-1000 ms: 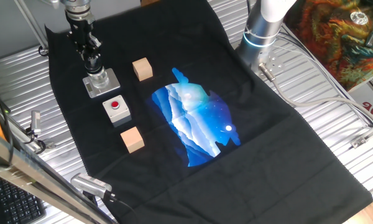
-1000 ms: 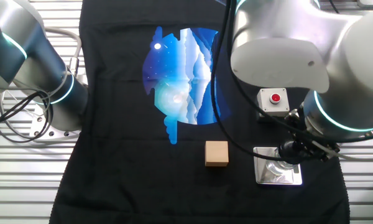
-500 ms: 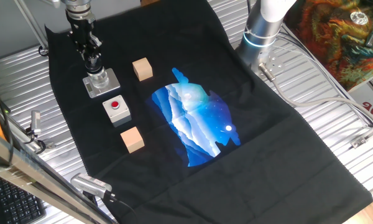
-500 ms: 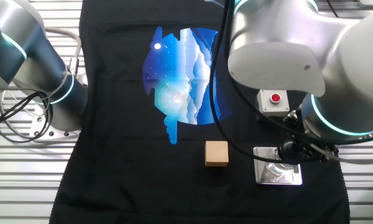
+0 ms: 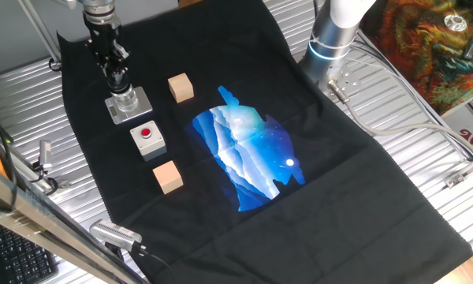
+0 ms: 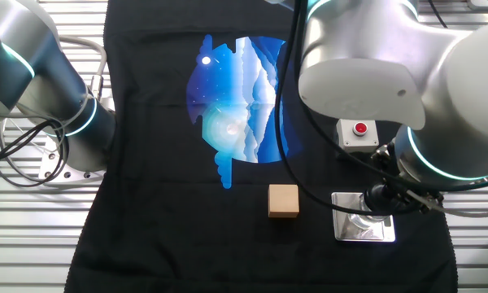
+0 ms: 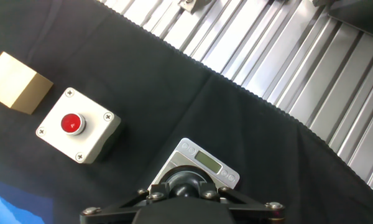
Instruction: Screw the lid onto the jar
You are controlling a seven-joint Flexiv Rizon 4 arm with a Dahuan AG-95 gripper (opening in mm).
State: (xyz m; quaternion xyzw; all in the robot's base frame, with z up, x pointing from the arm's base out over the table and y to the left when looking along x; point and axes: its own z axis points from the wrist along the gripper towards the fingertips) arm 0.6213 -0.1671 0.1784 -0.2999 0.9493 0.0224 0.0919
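The jar (image 5: 125, 99) is a small pale cylinder on a grey square base plate (image 5: 139, 110) at the far left of the black cloth. It also shows in the other fixed view (image 6: 360, 221). My gripper (image 5: 117, 80) stands upright directly over the jar, and its fingers come down to the jar's top. In the hand view the small round black lid (image 7: 186, 181) sits between the two fingers of my gripper (image 7: 186, 188), above the base plate (image 7: 208, 163). The gripper is partly open around the lid. The jar's body is hidden under the lid in the hand view.
A grey box with a red button (image 5: 147, 138) stands just in front of the jar and also shows in the hand view (image 7: 78, 125). One wooden cube (image 5: 180, 87) lies right of the jar, another (image 5: 167, 176) lies nearer. A second arm's base (image 5: 331, 38) stands at the cloth's far edge.
The gripper stays on top of the jar. In the other fixed view the arm's upper links have shifted very slightly.
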